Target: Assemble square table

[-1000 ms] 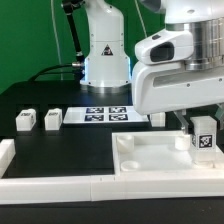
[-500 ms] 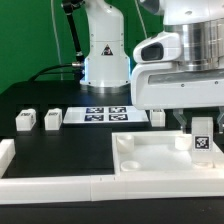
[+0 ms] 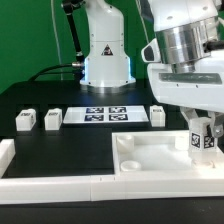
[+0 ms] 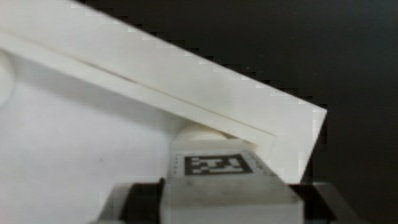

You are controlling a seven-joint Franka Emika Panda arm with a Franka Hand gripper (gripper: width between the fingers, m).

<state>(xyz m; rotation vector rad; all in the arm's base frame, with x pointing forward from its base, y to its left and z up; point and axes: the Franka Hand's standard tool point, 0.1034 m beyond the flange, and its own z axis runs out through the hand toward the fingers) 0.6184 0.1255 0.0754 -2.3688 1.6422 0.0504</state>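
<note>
The square table's top, a large white slab (image 3: 150, 160) with a raised rim, lies at the front right of the black table. My gripper (image 3: 203, 143) is shut on one white tagged leg block (image 3: 204, 139), held upright at the slab's near right corner. In the wrist view the leg block (image 4: 217, 170) sits between my two dark fingers (image 4: 146, 203), its end close to a round socket (image 4: 208, 129) at the slab's corner (image 4: 107, 120). Three more leg blocks stand loose: two at the left (image 3: 25, 121) (image 3: 52, 118), one behind the slab (image 3: 158, 114).
The marker board (image 3: 104, 115) lies flat in front of the arm's white base (image 3: 105, 60). Long white border rails run along the front edge (image 3: 50, 186) and the exterior view's left (image 3: 5, 153).
My hand has turned about its upright axis with the leg block in it. The block stays at the slab's right corner, a touch lower. The loose legs have not moved.
</note>
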